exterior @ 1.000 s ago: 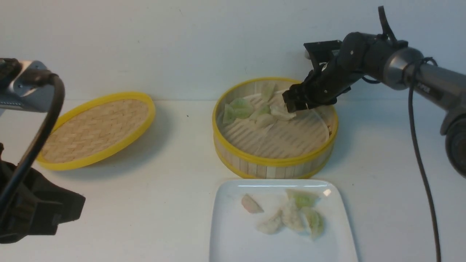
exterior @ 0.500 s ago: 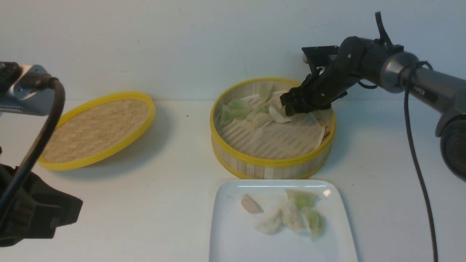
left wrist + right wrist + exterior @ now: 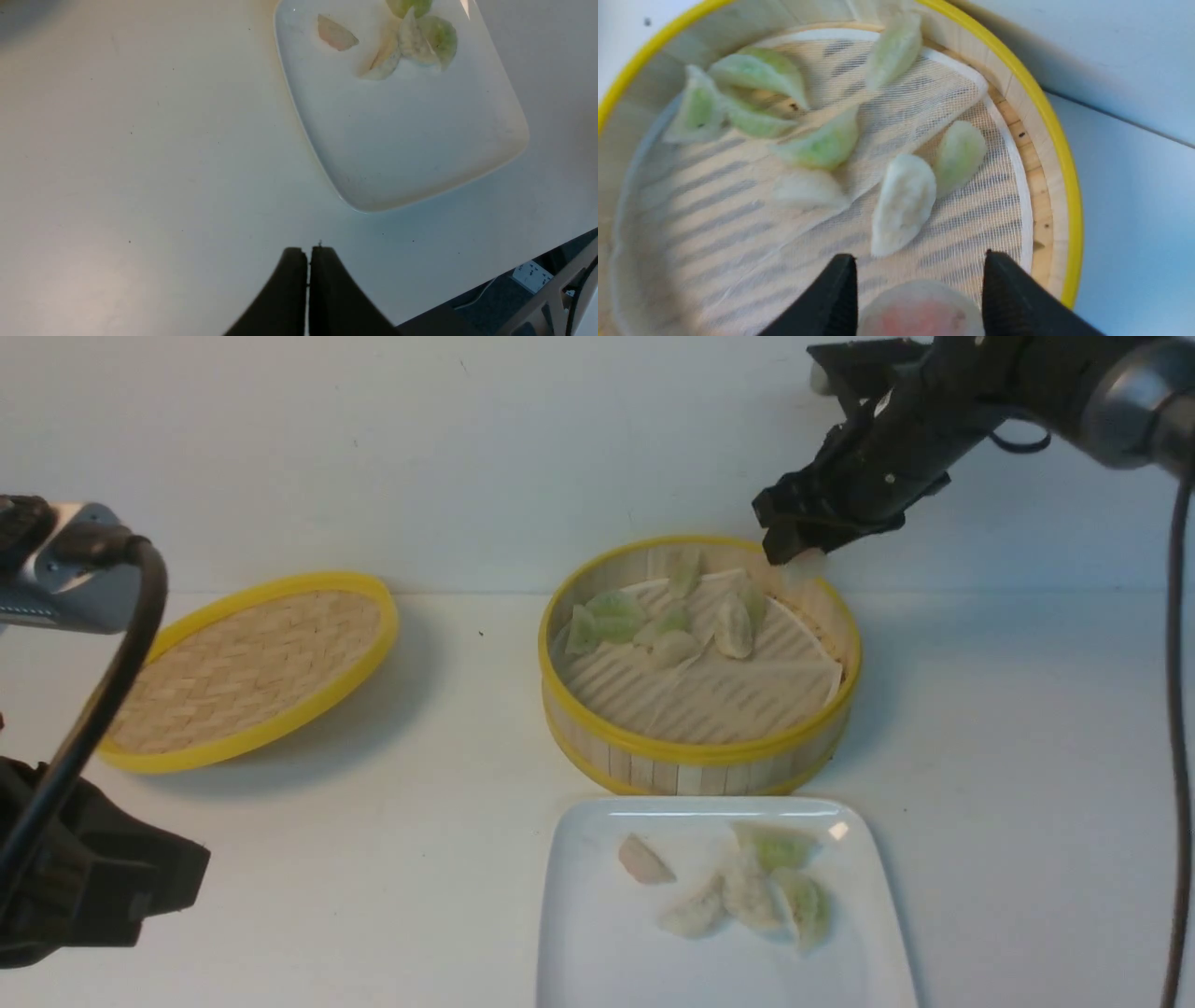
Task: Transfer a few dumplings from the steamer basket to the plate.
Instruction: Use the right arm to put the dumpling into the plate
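The right tool [image 3: 794, 553] hangs in the air just above the far right rim of the steamer basket [image 3: 691, 751], its two black fingers [image 3: 831, 298] clamped on a pinkish dumpling [image 3: 920, 310], which is clear of the basket's floor. Inside the basket, several pale green and whitish dumplings [image 3: 672, 616] lie on the white ribbed liner [image 3: 728, 695], gathered toward its far left part; two of them lie side by side nearer the middle. The plate [image 3: 597, 952] sits on the desk [image 3: 420, 821] just on the near side of the basket, carrying five dumplings [image 3: 747, 891]: one pinkish piece apart from a touching cluster of whitish and green ones. A flat woven lid [image 3: 243, 667] rests tilted well to the left of the basket. The left tool [image 3: 308, 254] hovers over bare desk, far to the near left of the basket, with its fingers pressed together and nothing between them.
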